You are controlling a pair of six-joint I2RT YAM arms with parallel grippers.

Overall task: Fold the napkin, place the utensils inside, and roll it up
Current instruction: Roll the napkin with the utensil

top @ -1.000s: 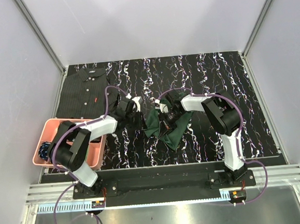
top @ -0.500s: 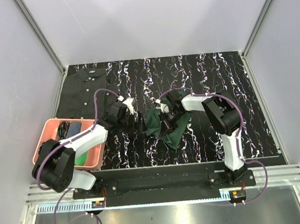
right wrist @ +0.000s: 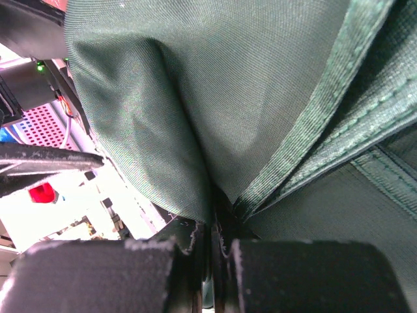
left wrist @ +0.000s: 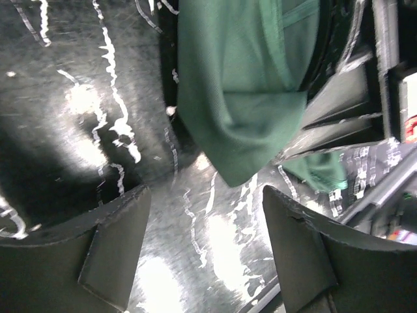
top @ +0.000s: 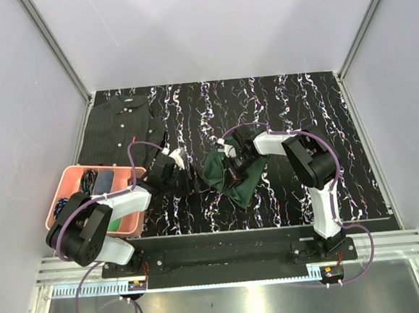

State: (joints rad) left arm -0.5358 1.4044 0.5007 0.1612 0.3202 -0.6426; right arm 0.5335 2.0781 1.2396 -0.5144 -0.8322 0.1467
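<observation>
The dark green napkin (top: pixel 234 178) lies bunched in the middle of the table, one part lifted. My right gripper (top: pixel 232 162) is shut on a fold of the napkin (right wrist: pixel 195 98), the cloth pinched between its jaws (right wrist: pixel 212 242). My left gripper (top: pixel 188 175) stands open just left of the napkin, touching nothing. In the left wrist view a hanging corner of the napkin (left wrist: pixel 247 117) droops ahead of the open gripper (left wrist: pixel 205 244), with only bare tabletop between the fingers (left wrist: pixel 111 251). The utensils are out of view.
A pink basket (top: pixel 65 179) with small items stands at the near left edge. A dark pinstriped shirt (top: pixel 116 127) lies flat at the back left. Walls close the table on three sides.
My left gripper has opened, come away from the napkin's left edge and drawn back toward the near left. The right gripper keeps its hold and has hardly moved.
</observation>
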